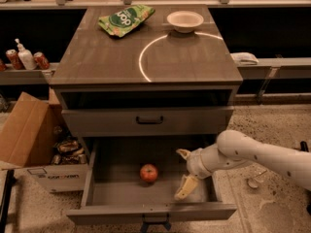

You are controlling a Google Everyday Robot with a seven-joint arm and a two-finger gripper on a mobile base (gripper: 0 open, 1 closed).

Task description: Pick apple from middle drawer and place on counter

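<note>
The counter (97, 57) is a broad grey-brown wood-grain top; a thin white arc (142, 57) curves across its right half; a green snack bag (125, 19) lies at the back, left of centre; a white bowl (185, 20) stands at the back right at the top of the arc, well apart from the bag. The speckled floor (272, 125) carries a cardboard box (29, 130) at the left; the gripper (184, 171) hangs over the right side of the pulled-out middle drawer (116, 188), fingers spread, beside the apple (149, 173).

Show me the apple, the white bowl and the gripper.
apple (149, 173), camera view, its red middle.
white bowl (185, 20), camera view, its hollow middle.
gripper (179, 174), camera view, between its fingertips, inside middle drawer (116, 188).
</note>
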